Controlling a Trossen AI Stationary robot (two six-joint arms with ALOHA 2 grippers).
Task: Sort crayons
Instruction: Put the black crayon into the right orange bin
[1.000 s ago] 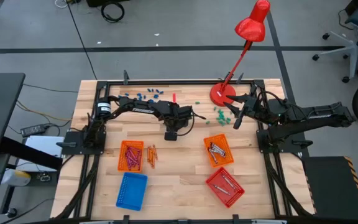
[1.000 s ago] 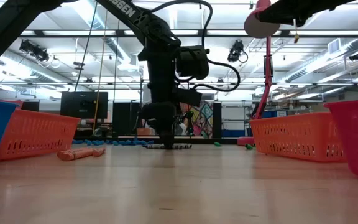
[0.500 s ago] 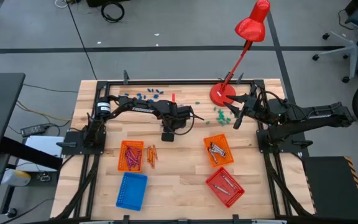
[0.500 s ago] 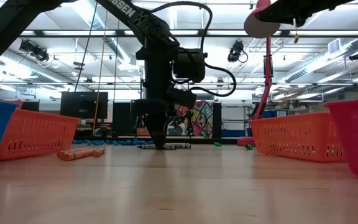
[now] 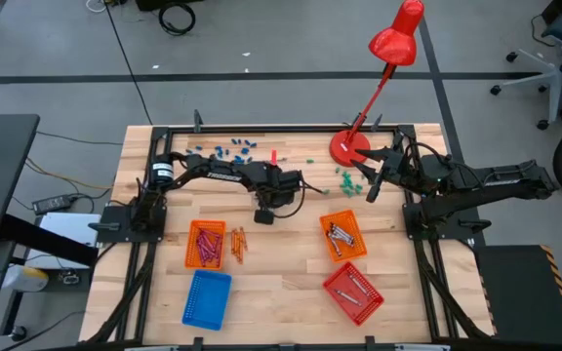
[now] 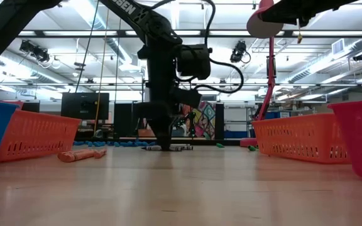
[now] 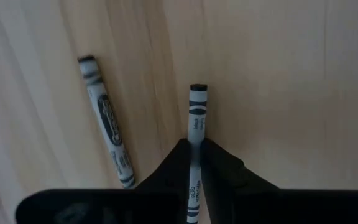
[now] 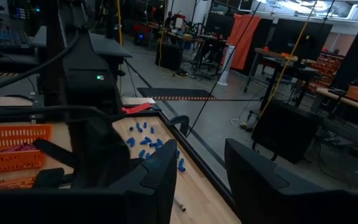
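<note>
Pinching a grey crayon against the table, left end effector nearly closed; right end effector open, empty.

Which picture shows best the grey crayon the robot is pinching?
The left wrist view: the grey crayon lies on the wood, pinched between the left gripper. The low view shows it as a thin sliver far off. In the high view the arm hides it. The right wrist view misses it.

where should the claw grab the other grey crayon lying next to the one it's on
Grip the loose grey crayon at mid-length, across its thin barrel, coming straight down from above. It lies flat on the table, apart from the crayon between the left claw's fingers, so both long sides look free.
</note>
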